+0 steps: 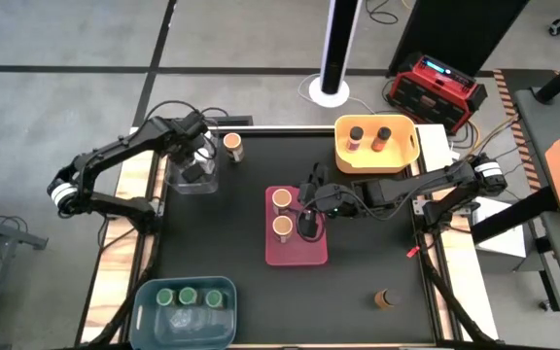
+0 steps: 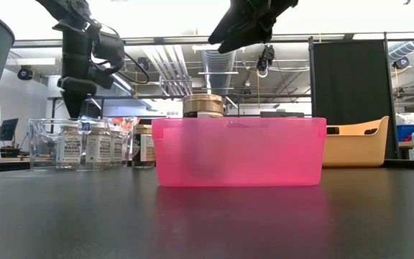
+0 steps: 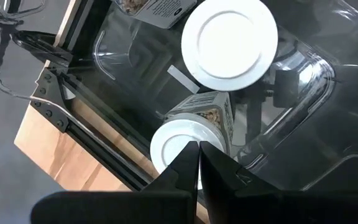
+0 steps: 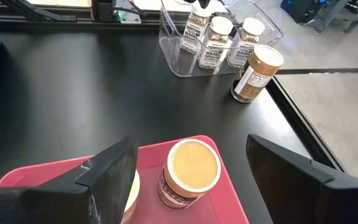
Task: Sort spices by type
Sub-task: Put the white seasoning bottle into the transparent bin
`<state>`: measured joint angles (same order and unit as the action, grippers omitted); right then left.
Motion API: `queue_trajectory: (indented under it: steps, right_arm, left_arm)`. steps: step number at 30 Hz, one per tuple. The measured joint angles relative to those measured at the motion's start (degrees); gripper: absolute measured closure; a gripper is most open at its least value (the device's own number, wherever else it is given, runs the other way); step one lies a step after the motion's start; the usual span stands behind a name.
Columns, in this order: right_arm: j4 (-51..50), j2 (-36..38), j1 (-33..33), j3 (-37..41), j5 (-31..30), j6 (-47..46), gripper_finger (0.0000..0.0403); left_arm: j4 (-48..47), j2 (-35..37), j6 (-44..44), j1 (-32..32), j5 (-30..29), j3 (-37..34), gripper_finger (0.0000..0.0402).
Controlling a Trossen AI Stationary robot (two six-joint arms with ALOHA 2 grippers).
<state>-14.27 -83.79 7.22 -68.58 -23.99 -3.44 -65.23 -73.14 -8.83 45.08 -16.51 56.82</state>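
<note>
1. High view shows the sorting well advanced: green-lid jars [image 1: 187, 296] sit in the blue bin [image 1: 147, 301] at lower left, dark-lid jars [image 1: 356, 133] in the yellow bin [image 1: 402, 156] at upper right, and two orange-lid jars [image 1: 282, 226] in the pink bin [image 1: 295, 255] at centre, so each bin seems to stand for one type.
2. White-lid jars [image 4: 211, 36] stand in the clear bin [image 1: 191, 182] at upper left of the high view.
3. Left gripper [image 3: 197, 149] hangs over the clear bin with its fingers pressed together and nothing between them, directly above a white lid [image 3: 174, 144]; it looks parked there after a drop-off or waiting.
4. Right gripper [image 1: 311, 206] hovers over the pink bin's right side, fingers spread wide and empty, one upright orange-lid jar between them in its wrist view, likely just freed.
5. Two jars are unsorted: an orange-lid one [image 1: 232, 145] on the table just beside the clear bin, and a brown-lid one [image 1: 386, 297] alone at lower right. Probably they go next.
</note>
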Motion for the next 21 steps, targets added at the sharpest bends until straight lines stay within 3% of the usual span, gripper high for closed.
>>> queue_trajectory:
  steps: [21]
  right_arm:
    - [-0.01,0.00,0.00,0.00,0.00,0.00,0.0105]
  left_arm:
    - [-1.90,0.07,-8.07,-0.02,-0.79,0.31,0.0402]
